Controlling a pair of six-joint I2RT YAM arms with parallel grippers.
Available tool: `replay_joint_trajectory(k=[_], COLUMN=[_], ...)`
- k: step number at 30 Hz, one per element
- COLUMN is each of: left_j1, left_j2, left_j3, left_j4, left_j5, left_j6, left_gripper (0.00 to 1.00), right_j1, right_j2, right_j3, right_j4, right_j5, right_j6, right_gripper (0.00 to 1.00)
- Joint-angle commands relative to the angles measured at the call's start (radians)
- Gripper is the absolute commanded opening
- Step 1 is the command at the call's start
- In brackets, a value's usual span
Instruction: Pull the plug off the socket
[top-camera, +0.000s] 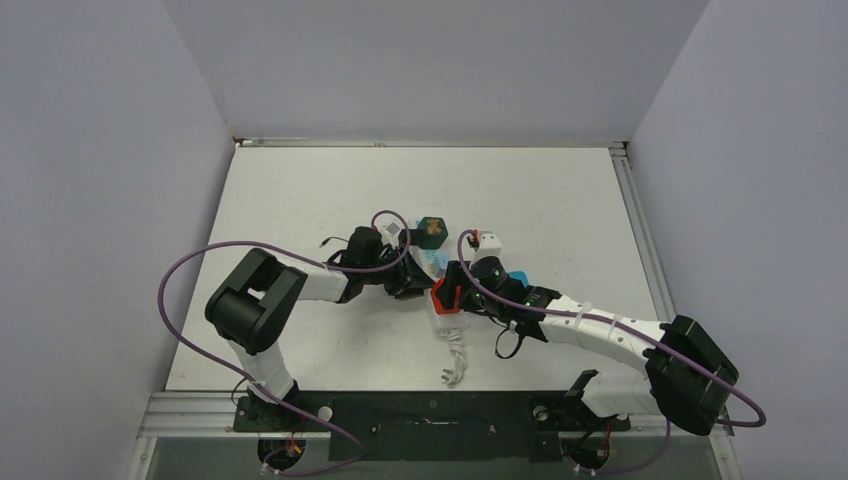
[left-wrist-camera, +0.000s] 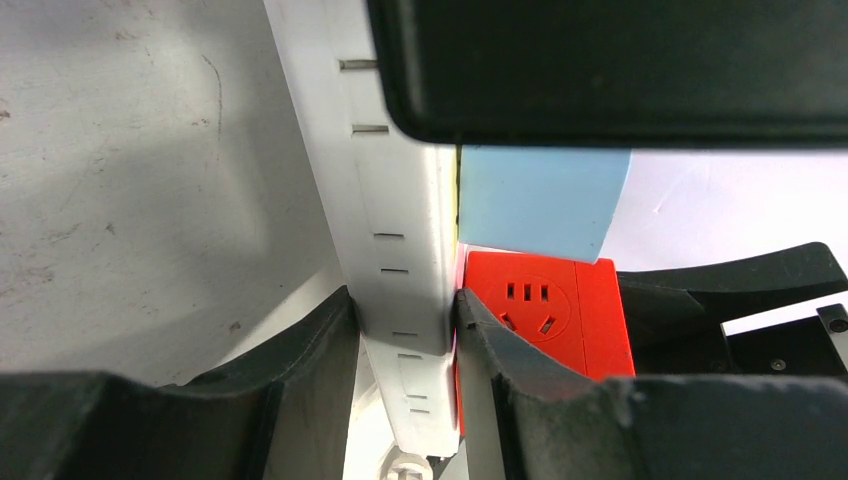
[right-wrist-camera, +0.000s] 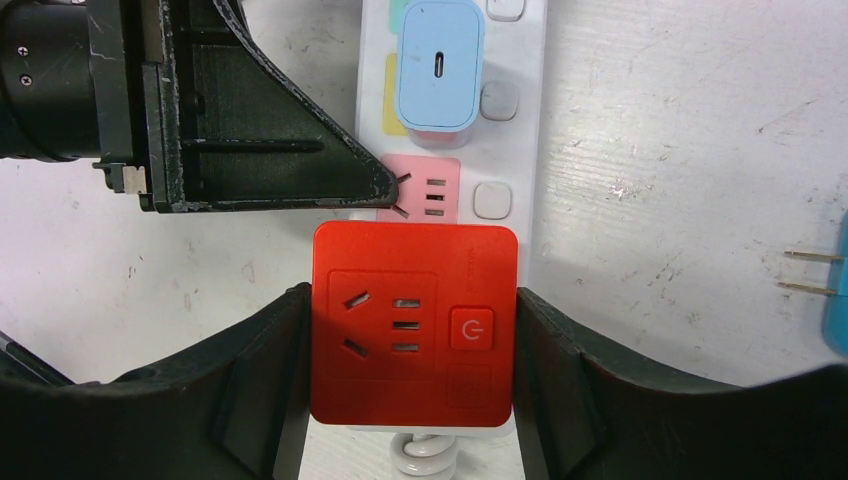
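Note:
The socket, a long white power strip (top-camera: 444, 324), lies mid-table, its coiled cord (top-camera: 455, 365) trailing toward me. A red square plug (right-wrist-camera: 415, 325) with a power button sits on the strip's near end, against its face, and also shows in the top view (top-camera: 445, 298). My right gripper (right-wrist-camera: 415, 375) is shut on the red plug, one finger on each side. My left gripper (left-wrist-camera: 405, 340) is shut across the strip's white body (left-wrist-camera: 400, 250), just beyond the red plug (left-wrist-camera: 545, 310). A light blue charger (right-wrist-camera: 438, 65) sits in a farther outlet.
A free pink outlet (right-wrist-camera: 430, 185) lies between the red plug and the blue charger. A loose blue plug with bare prongs (right-wrist-camera: 835, 290) lies right of the strip. A green-and-orange object (top-camera: 432, 230) lies beyond the grippers.

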Motion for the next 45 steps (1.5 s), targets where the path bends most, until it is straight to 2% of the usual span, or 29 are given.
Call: replay_joint_trajectory(k=[1,8,11,20,29,45], left_j1=[-0.003,-0.001,-0.001,-0.002,-0.001,-0.001], left_j2=[0.000,0.011,0.013,0.002,-0.005,-0.014], left_j3=[0.007,0.003,0.003,0.007,0.028,0.038], left_j4=[0.062,0.059,0.058,0.049,-0.021,-0.055], left_j5=[0.019,0.016,0.016,0.012,-0.010,-0.021], left_j6=[0.015,0.012,0.013,0.028,0.063,0.085], left_gripper=[0.20,0.03,0.00,0.00,0.00,0.00], right_j1=[-0.001,-0.033,-0.047,-0.044,0.054,0.165], right_j2=[-0.005,-0.015,-0.025,-0.018,0.006,0.091], right_j3=[0.035,0.012,-0.004,0.009,0.085,0.205], right_j4=[0.087,0.090,0.095,0.076,-0.035,-0.161], right_j5=[-0.017,-0.031,-0.043,-0.017,0.148,0.336], right_j6=[0.012,0.041,0.053,0.041,0.014,-0.017], right_gripper=[0.05,0.05,0.05,0.05,0.05,0.05])
